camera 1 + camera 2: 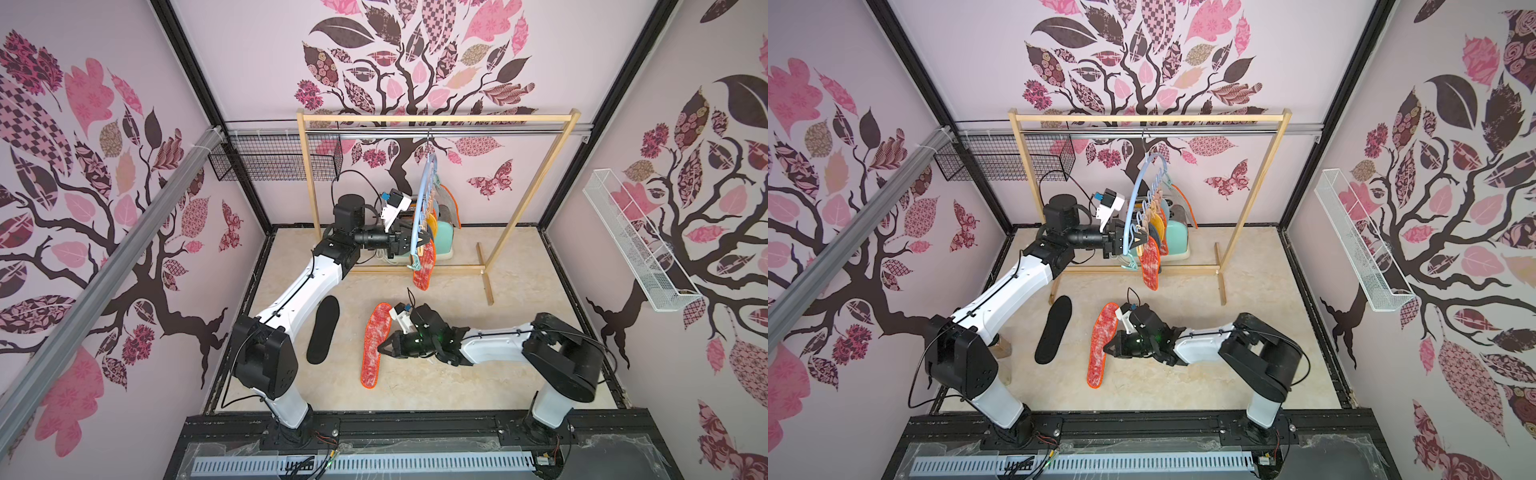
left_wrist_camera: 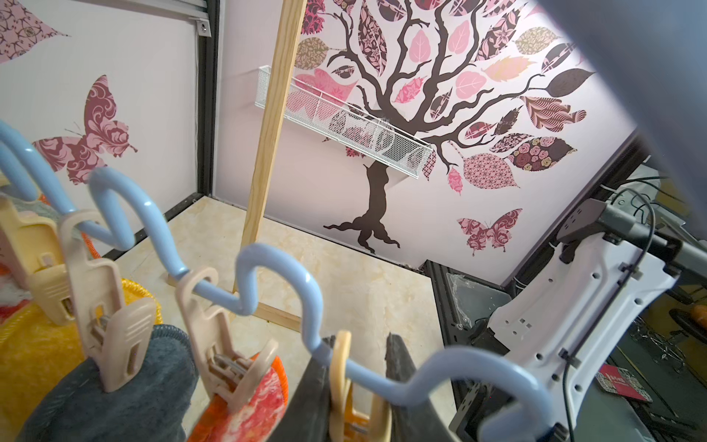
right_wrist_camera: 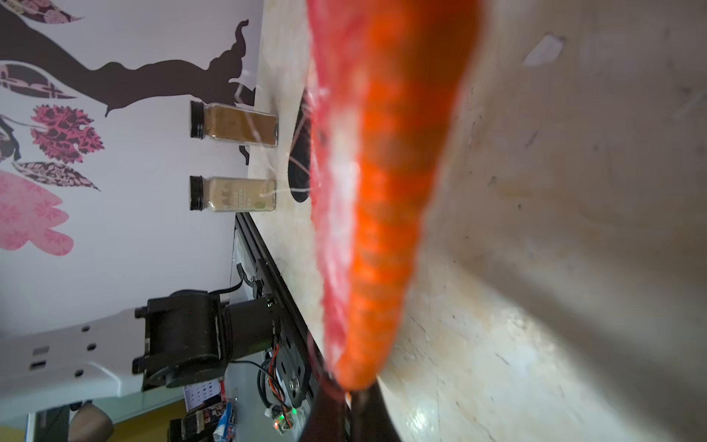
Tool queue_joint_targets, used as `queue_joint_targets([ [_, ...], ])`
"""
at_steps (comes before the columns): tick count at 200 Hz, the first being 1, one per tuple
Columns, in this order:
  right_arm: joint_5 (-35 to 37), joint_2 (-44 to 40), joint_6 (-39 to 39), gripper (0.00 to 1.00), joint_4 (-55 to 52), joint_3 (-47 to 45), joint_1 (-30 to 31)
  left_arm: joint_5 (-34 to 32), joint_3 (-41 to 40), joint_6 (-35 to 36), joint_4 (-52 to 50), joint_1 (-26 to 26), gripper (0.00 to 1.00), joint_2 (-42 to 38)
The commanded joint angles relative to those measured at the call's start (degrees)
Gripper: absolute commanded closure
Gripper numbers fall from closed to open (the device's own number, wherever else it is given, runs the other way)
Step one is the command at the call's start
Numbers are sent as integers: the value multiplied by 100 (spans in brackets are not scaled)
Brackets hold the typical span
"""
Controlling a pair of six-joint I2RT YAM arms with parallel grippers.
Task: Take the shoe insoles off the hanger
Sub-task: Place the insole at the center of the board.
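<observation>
Nearest: right gripper point(image 1: 383, 350) sits low over the beige marbled tabletop point(image 1: 457, 374). Its jaws are fully closed, pinching the orange edge of a flat red-white mottled insole point(image 1: 371, 368). The right wrist view shows that edge point(image 3: 375, 191) running straight out from the fingertips. The insole is held just above the table with its long axis pointing roughly front to back.

Just beside it on the left-arm side is a flat black foot-shaped insole point(image 1: 323, 330), down on the table, nothing touching it. So two are off and the rest are still clipped up.

Further back: left gripper point(image 2: 359, 342) is up at the pale blue plastic hanger with the wavy lower bar point(image 2: 275, 260). Its dark fingers point(image 2: 401, 382) sit narrowly either side of a small beige clothespin point(image 2: 340, 382). Can't tell if they are actually squeezing it, and what that pin holds is hidden.

Key relation: the next pin along the bar carries a hanging red-white mottled insole point(image 2: 248, 402), just beside the left fingers, long axis straight down. Past it are a dark grey insole point(image 2: 114, 390) and a mustard yellow one point(image 2: 30, 352).

The left arm is right at the hanger. The right arm is well apart from it and busy, so the next unclip probably falls to the left.

Farthest: the tall wooden garment rack point(image 1: 436, 118), with the hanger's hook on its top bar.
</observation>
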Motion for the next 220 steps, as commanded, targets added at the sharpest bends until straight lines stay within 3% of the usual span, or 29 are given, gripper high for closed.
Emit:
queue_joint_targets([
  [1, -128, 612, 462, 100, 52, 820, 4, -27, -40, 86, -18, 38, 87, -160],
  [24, -256, 1114, 880, 100, 115, 1316, 8, -19, -58, 96, -3, 48, 88, -157],
  [93, -590, 2148, 940, 100, -690, 2532, -57, 3, -106, 34, 83, 55, 88, -161],
  [220, -1200, 2973, 668, 99, -1648, 3621, -293, -2, -120, 59, 52, 59, 88, -186],
])
